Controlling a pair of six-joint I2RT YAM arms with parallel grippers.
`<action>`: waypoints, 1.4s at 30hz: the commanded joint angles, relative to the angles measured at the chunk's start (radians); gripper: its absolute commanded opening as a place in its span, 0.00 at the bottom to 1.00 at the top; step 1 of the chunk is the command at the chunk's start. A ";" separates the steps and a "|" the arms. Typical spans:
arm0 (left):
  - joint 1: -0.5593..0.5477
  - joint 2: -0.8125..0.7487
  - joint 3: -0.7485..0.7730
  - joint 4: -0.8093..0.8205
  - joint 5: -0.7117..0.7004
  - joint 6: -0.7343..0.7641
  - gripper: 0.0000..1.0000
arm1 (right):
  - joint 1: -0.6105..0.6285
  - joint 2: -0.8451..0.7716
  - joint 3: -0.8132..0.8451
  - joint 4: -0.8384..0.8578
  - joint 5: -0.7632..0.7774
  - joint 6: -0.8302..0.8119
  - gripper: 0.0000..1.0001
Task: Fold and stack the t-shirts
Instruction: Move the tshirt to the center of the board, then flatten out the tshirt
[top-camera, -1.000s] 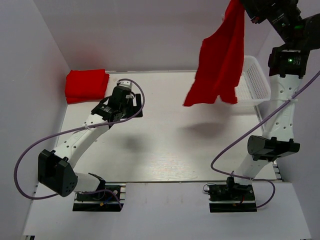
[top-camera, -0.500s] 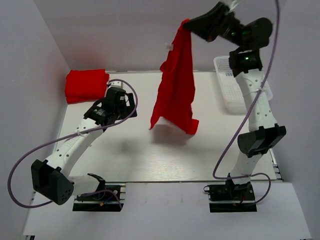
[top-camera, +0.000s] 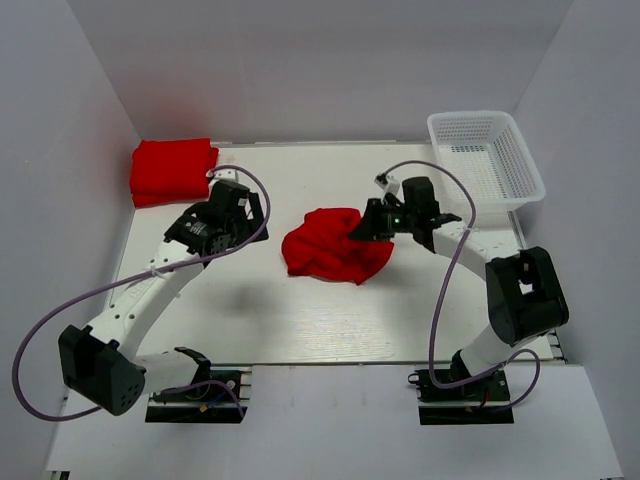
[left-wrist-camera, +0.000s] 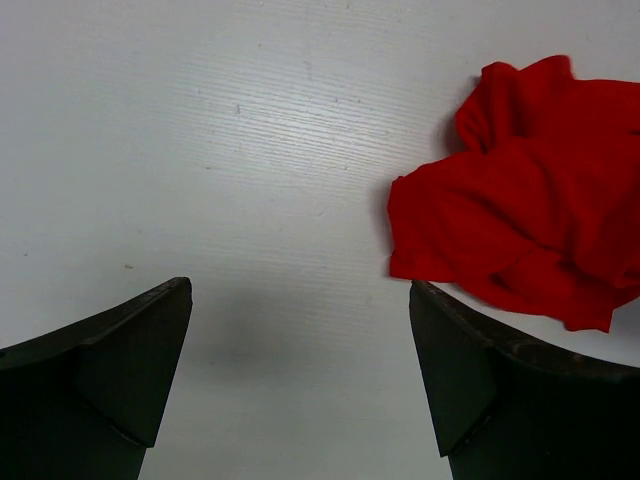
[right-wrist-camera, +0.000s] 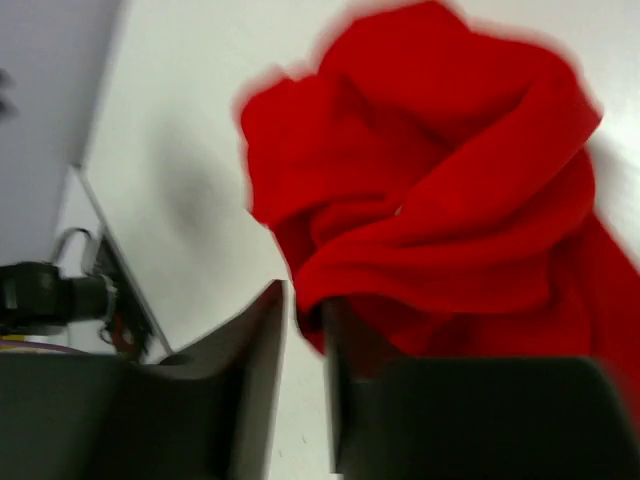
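A crumpled red t-shirt (top-camera: 330, 255) (left-wrist-camera: 520, 220) (right-wrist-camera: 430, 190) lies in a heap on the middle of the white table. My right gripper (top-camera: 364, 232) (right-wrist-camera: 303, 295) is low at the heap's right edge. Its jaws stand a narrow gap apart, bare table shows between them, and a fold of the cloth drapes over the tip of one finger. My left gripper (top-camera: 245, 212) (left-wrist-camera: 300, 290) hovers wide open over bare table to the left of the heap, apart from the cloth. A folded red t-shirt stack (top-camera: 173, 170) rests at the far left corner.
A white mesh basket (top-camera: 470, 116) stands at the far right corner against the wall. White walls close in the table on the left, back and right. The left arm's purple cable (top-camera: 60, 310) loops out over the table's left edge.
The right arm swung the hanging t-shirt from high at the right down onto the middle of the table, where it now lies crumpled. Its jaws have parted slightly. The left gripper barely moved.
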 joint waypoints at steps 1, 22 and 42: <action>0.003 0.010 0.000 -0.027 -0.010 -0.005 1.00 | 0.030 -0.051 -0.018 -0.086 0.128 -0.184 0.37; 0.003 0.001 0.050 -0.029 0.143 0.093 1.00 | 0.032 -0.401 0.146 -0.528 0.823 -0.152 0.90; 0.003 0.001 -0.005 0.048 0.238 0.130 1.00 | 0.027 -0.527 0.043 -0.470 0.803 -0.152 0.90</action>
